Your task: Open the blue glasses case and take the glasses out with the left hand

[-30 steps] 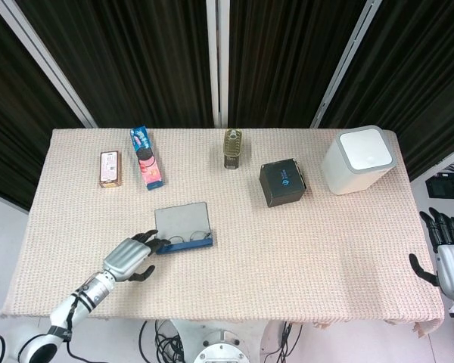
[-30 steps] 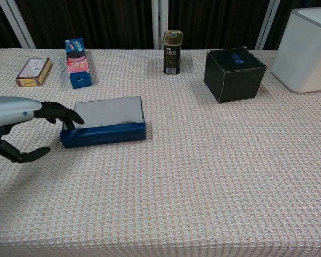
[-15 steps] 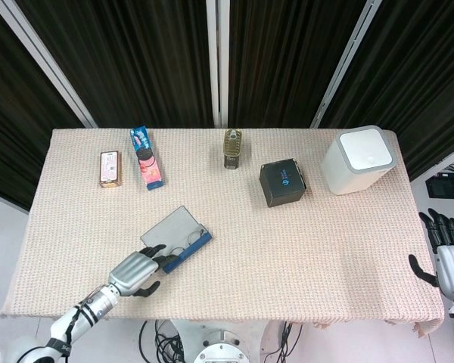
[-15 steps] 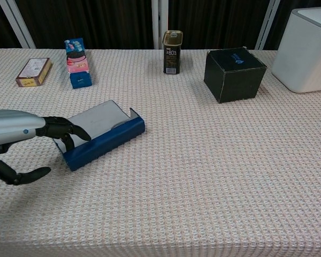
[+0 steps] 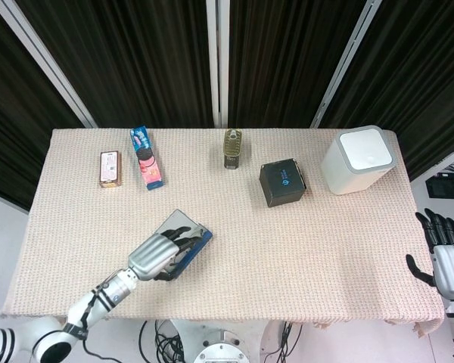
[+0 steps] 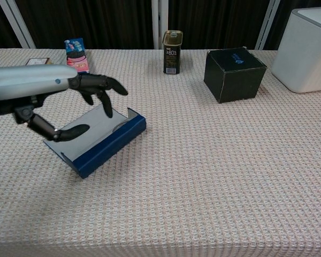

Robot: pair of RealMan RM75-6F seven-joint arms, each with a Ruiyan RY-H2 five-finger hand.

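The blue glasses case (image 5: 189,243) (image 6: 108,143) lies open and turned diagonally on the table's front left, its grey lid (image 6: 91,128) laid back. A bit of the glasses' frame (image 6: 119,127) shows at the case's far end. My left hand (image 5: 160,255) (image 6: 75,99) hovers over the open case with fingers spread, fingertips (image 6: 107,110) pointing down at the lid's inside and thumb (image 6: 69,131) below; it holds nothing. My right hand (image 5: 441,255) hangs off the table's right edge with fingers apart, seen only in the head view.
Along the back stand a small brown box (image 5: 110,168), a snack packet (image 5: 146,156) (image 6: 77,53), a can (image 5: 232,148) (image 6: 172,52), a black box (image 5: 282,181) (image 6: 234,74) and a white bin (image 5: 361,159) (image 6: 309,51). The table's front edge runs beneath my left forearm.
The case has swung from square to diagonal under my left hand's push. That hand rose from the case's left end and now hangs above the open case.
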